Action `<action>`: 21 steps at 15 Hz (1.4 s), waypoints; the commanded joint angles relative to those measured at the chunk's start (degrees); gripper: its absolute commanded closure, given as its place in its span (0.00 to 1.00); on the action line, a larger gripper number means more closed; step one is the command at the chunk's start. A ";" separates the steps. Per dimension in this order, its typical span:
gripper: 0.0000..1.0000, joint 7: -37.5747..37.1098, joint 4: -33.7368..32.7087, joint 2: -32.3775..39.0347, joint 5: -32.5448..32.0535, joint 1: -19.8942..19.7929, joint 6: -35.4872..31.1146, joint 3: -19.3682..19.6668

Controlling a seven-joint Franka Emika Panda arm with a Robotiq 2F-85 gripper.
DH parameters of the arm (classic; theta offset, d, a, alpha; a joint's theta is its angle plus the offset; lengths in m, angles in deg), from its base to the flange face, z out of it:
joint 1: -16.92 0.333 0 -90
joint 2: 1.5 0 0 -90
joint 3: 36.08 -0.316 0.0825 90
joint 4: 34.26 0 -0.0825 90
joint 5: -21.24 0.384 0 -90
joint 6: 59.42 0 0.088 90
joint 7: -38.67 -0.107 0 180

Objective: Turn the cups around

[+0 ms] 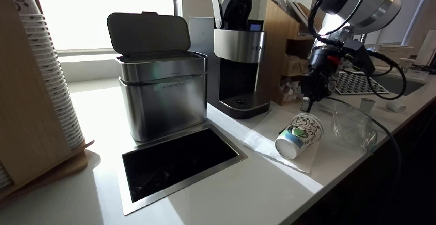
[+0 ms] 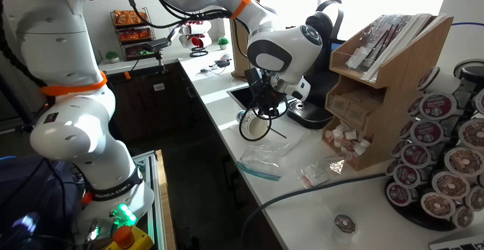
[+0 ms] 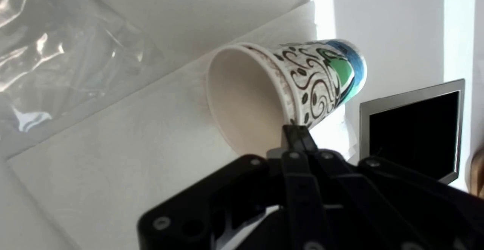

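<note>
The white paper cup (image 1: 301, 134) with green and dark print lies on its side on a white sheet (image 3: 143, 166) on the counter. Its base faces the recessed opening and its mouth faces away from it. The cup's open mouth shows in an exterior view (image 2: 258, 127) and in the wrist view (image 3: 245, 95), with a doubled rim edge. My gripper (image 1: 306, 109) points down just above the cup's rim. In the wrist view its fingertips (image 3: 296, 129) are together and overlap the rim; nothing shows between them. I cannot tell whether they touch the cup. The clear cup is not discernible.
A clear plastic bag (image 2: 262, 157) lies beside the cup. A coffee maker (image 1: 240, 46), a metal bin (image 1: 163, 99) with raised lid, a metal-framed recessed opening (image 1: 185, 186) and a wooden organizer (image 2: 410, 64) stand near. A thin dark stick (image 2: 278, 133) lies by the cup.
</note>
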 commanded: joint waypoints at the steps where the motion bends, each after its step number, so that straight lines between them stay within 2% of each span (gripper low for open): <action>1: 0.71 1.26 0.74 -0.93 1.19 -0.53 -1.52 -0.17; 2: 0.70 1.29 0.66 -1.24 1.11 -0.63 -1.59 -0.10; 10: 0.12 1.72 1.79 -1.13 1.34 -0.73 -1.78 -0.11; 11: 0.12 1.79 1.92 -0.98 1.36 -0.75 -1.80 -0.13; 13: 0.20 1.88 2.31 -0.82 1.58 -0.76 -1.89 -0.23; 15: 0.41 2.09 2.81 -0.72 1.98 -0.78 -1.94 -0.29; 21: 0.88 2.76 3.31 -0.02 5.48 -0.73 -2.54 -0.55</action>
